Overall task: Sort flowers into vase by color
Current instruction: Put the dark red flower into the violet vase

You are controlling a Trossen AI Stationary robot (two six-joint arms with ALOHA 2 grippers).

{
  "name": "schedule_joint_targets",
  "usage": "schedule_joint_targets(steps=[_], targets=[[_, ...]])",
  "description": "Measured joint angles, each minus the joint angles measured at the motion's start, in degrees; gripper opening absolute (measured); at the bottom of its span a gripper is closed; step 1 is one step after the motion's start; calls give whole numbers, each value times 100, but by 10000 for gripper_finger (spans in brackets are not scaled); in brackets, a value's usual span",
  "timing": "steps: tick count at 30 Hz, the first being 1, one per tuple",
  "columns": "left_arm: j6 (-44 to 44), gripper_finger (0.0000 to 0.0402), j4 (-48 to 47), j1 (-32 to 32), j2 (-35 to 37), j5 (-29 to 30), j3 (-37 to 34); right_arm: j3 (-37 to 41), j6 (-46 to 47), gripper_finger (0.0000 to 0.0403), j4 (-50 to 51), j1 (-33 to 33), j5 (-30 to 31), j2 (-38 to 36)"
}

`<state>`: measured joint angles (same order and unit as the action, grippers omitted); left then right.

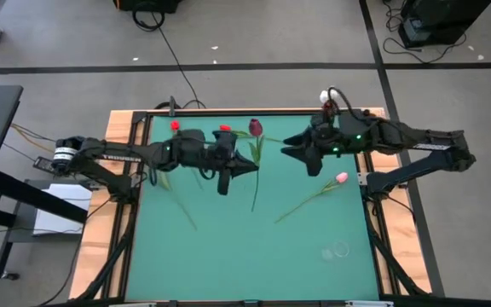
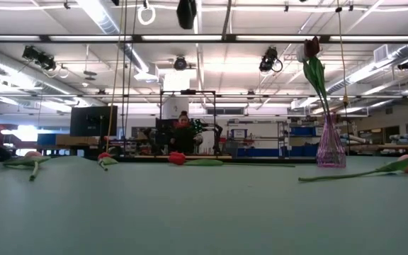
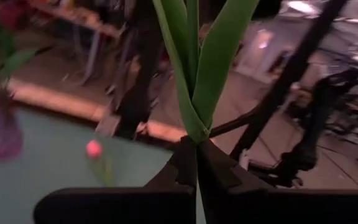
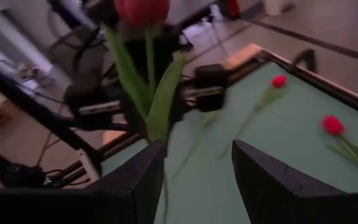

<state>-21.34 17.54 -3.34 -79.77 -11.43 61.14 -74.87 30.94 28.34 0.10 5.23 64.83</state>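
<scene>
Green cloth covers the table (image 1: pixel 228 256), and most of the sorting is left to do. At about 1 o'clock, the see-through purple glass vase (image 2: pixel 329 145) has only a dark red tulip (image 2: pixel 313 47) and a white one in it. Red tulips (image 1: pixel 175 126) lie near 11 and a pink tulip (image 1: pixel 341 177) near 3. The left gripper (image 3: pixel 196 146) is squeezed tight on a leafy green tulip stem (image 3: pixel 197 62), probably a red one. The right gripper (image 4: pixel 197 155) is beside it, fingers half open, holding nothing
</scene>
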Motion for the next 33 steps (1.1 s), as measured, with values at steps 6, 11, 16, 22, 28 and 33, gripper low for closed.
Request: schedule_joint_targets(steps=[6,11,16,22,28,33], targets=[[253,6,210,-296,-20,-648,2,0,-115,197,-704,150,-273,578],[278,6,234,-402,-20,-949,2,0,-220,197,-1326,144,-374,981],[395,6,234,-397,-20,-1142,2,0,-218,197,-1498,124,-334,1247],[424,6,176,-399,-20,-1142,0,0,-251,150,-1560,127,-217,1384],[421,16,79,-406,-18,-1049,2,0,-529,21,-1544,130,-116,1292],[420,38,-23,-397,-15,-727,4,7,-692,17,-1480,180,272,1193]])
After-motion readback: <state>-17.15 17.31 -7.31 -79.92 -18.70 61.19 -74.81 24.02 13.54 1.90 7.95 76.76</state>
